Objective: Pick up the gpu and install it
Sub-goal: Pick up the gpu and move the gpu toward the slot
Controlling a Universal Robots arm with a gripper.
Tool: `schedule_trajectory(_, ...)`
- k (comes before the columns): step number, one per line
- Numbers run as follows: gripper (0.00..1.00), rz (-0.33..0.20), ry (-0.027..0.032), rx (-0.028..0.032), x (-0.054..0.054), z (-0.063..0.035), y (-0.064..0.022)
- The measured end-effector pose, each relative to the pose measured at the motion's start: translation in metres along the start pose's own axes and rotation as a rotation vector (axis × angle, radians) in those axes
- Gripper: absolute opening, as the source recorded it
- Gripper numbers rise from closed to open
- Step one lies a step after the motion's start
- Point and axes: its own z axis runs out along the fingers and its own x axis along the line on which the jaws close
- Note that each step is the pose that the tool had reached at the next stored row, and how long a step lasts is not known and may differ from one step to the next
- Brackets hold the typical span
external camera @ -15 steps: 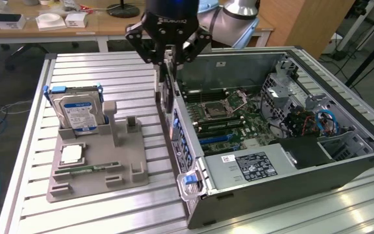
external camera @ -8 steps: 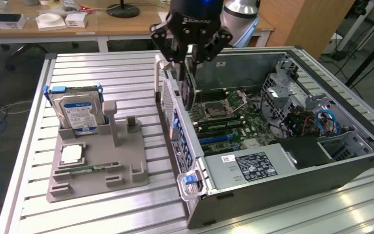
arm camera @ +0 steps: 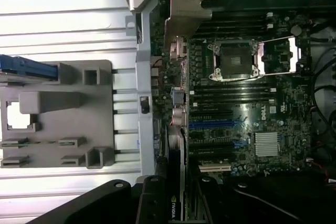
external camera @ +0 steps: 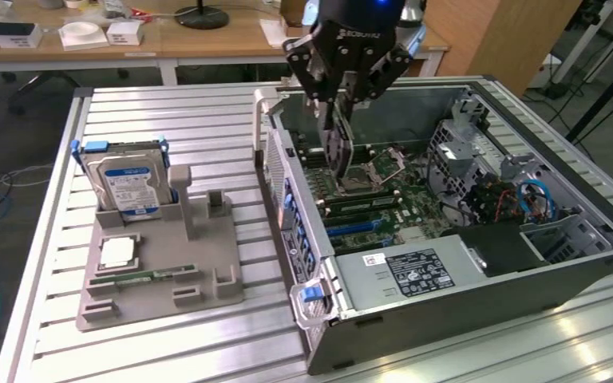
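Exterior view: the hand (external camera: 341, 105) hangs over the open computer case (external camera: 477, 319), which lies on its side on the table (external camera: 179, 112), toward the exterior view's right edge.
Hand: jaws closed partway, clamping the upper end of the gpu (external camera: 338, 152); nothing else is held.
Gpu position: in the air, hanging lengthwise and close to upright over the motherboard (external camera: 392, 199), near the case's rear wall (external camera: 280, 175). I cannot tell whether its lower end touches the board.
Wrist view: the card is seen edge-on, with its silver end bracket (arm camera: 186, 9) at the end away from the hand, just beside the rear wall. The blue expansion slots (arm camera: 215, 125) lie off to one side of it, apart.
Elsewhere on the table: the hard drive (external camera: 125, 179) and memory stick (external camera: 157, 275) sit in the grey holder (external camera: 147, 307), well apart from the case.
Risk, bracket: so close to the rear wall, the bracket could catch on the wall's edge and twist the card in the jaws.
Risk, alignment: the card's edge is not over a slot, so pressing down from here would probably load bare board.
Risk, grip: held by one end only, the card may pivot or slip if it is bumped.
Risk, neighbours: the CPU socket (arm camera: 235, 59) lies close by, and a swing of the card could strike it.
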Motion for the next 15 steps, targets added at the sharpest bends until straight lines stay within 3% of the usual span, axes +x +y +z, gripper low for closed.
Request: schedule_trajectory(15, 0.26, 0.000, 0.0030, -0.0002, -0.068, -0.0004, 0.0053)
